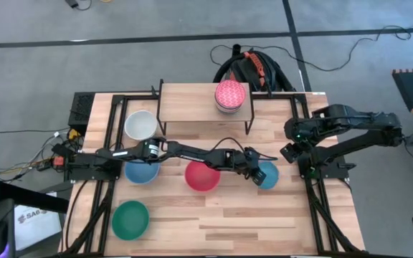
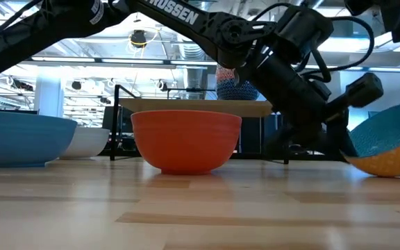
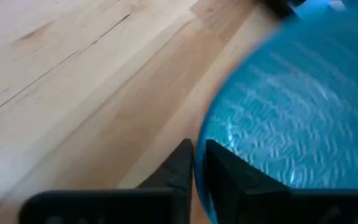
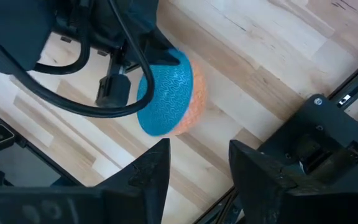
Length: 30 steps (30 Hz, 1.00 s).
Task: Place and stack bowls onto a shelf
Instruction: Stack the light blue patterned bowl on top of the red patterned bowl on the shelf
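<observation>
My left gripper (image 1: 255, 174) reaches across the table and is shut on a tilted bowl (image 1: 267, 175), textured blue inside and yellow-orange outside, also in the low view (image 2: 387, 146) and right wrist view (image 4: 166, 99). My right gripper (image 1: 290, 152) hangs open and empty just right of that bowl. A red bowl (image 1: 202, 176), a light blue bowl (image 1: 141, 171), a white bowl (image 1: 140, 125) and a green bowl (image 1: 130, 219) stand on the table. The shelf (image 1: 192, 100) carries a pink patterned bowl (image 1: 231, 95) stacked on a blue patterned one (image 2: 238, 90). My left gripper pinches the bowl's rim (image 3: 205, 124) on its side toward the table's left, one finger inside the bowl (image 3: 229, 174) and one outside (image 3: 178, 168). The fingers come slanting down from the left. The bowl is tilted, its yellow-orange underside (image 2: 387, 167) low at the table; whether it is clear, I cannot tell.
The shelf stands at the table's far middle, with bare board left of the stack. Black frame rails (image 1: 314, 193) run along the table's left and right sides. Bare wood lies at the near right. A dark bag (image 1: 253, 68) sits beyond the far edge.
</observation>
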Available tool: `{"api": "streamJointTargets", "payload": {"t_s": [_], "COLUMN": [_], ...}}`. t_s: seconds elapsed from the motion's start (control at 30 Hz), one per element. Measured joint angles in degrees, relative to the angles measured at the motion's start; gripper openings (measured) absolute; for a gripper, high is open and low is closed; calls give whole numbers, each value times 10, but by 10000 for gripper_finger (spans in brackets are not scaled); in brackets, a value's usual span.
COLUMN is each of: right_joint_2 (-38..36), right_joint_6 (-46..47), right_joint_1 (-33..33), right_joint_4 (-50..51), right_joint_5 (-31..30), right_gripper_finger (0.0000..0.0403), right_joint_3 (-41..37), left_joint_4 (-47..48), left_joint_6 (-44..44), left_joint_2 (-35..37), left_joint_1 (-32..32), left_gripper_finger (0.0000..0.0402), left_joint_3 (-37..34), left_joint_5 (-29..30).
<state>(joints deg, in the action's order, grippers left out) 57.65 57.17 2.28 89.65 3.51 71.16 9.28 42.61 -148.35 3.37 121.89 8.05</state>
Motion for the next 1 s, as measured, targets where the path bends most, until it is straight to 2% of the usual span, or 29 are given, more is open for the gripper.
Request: {"api": "streamJointTargets", "payload": {"t_s": [0.47, 0.57, 0.7, 0.8, 0.9, 1.0], "right_joint_2": [0, -1, -7, -7, -7, -7], "right_joint_6": [-12, -28, -67, -93, -101, -84], "right_joint_1": [0, 0, 17, 53, 100, 145], "right_joint_4": [-1, -4, -36, -73, -101, -115], "right_joint_5": [-2, -4, -11, -41, -84, -135], "right_gripper_finger": [167, 170, 181, 194, 213, 234], "right_joint_3": [0, 0, 0, 0, 0, 0], "left_joint_4": [6, 39, 146, 219, 227, 280], "left_joint_6": [-3, -15, -32, -49, -56, -54], "left_joint_2": [6, 13, 16, 19, 61, 97], "left_joint_1": [0, 1, 7, 18, 32, 49], "left_gripper_finger": [2, 2, 1, 1, 1, 1], "left_joint_3": [0, 12, 69, 127, 105, 102], "left_joint_5": [0, 13, 57, 115, 153, 213]}}
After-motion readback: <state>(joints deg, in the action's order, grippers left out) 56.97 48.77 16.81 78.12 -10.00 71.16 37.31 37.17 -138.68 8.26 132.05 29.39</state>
